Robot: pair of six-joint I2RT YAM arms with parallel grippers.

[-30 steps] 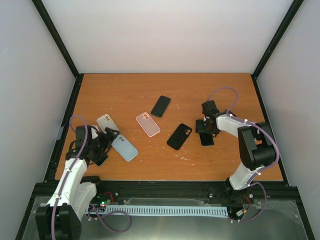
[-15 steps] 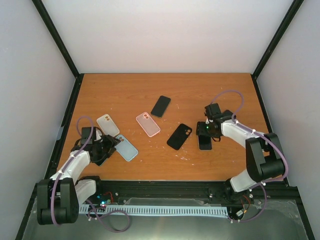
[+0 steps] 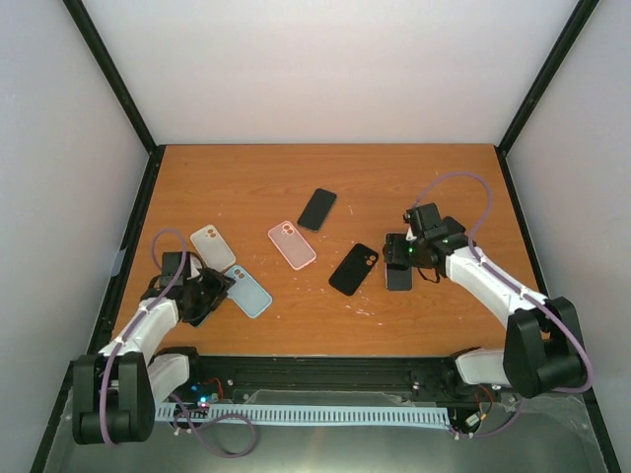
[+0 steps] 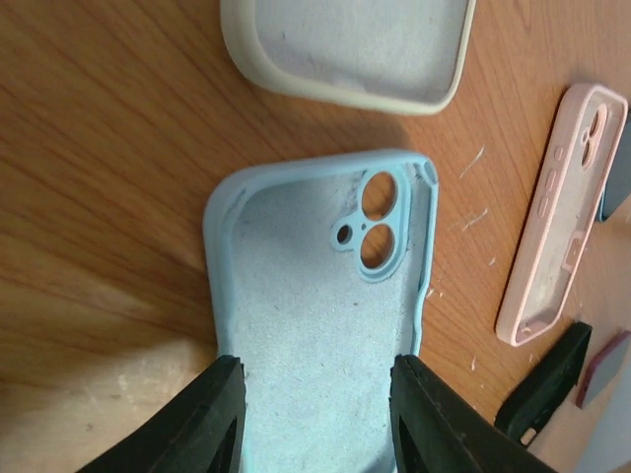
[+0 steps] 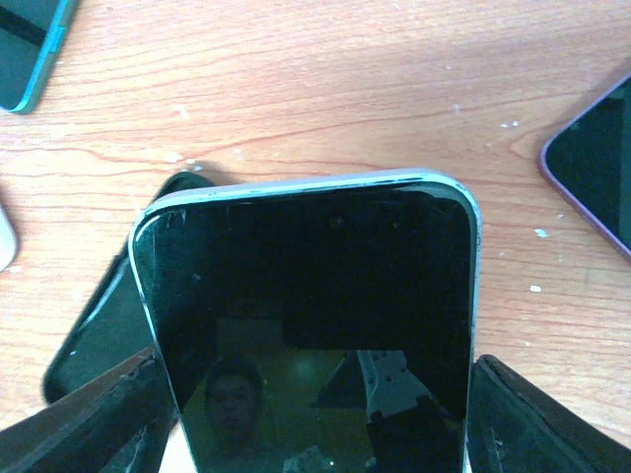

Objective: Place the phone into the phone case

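A light blue phone case (image 3: pixel 248 292) lies open side up at the table's left. My left gripper (image 3: pixel 211 294) is part open over its near end. In the left wrist view the fingers (image 4: pixel 229 394) hover over the blue case (image 4: pixel 315 296), with a gap narrower than the case. My right gripper (image 3: pixel 402 258) is shut on a dark-screened phone (image 3: pixel 398 278) right of centre, well above the wood. In the right wrist view the phone (image 5: pixel 306 286) fills the gap of the gripper (image 5: pixel 315 374), screen up, its far end jutting out.
A beige case (image 3: pixel 212 244), a pink case (image 3: pixel 292 244), a black phone (image 3: pixel 316 209) and a black case (image 3: pixel 353 268) lie around the middle. The black case (image 5: pixel 94 335) sits just left of the held phone. Another phone (image 5: pixel 596 168) lies at its right.
My left gripper has partly closed from wide open above the blue case and its arm has dropped low. The right arm has lifted the phone.
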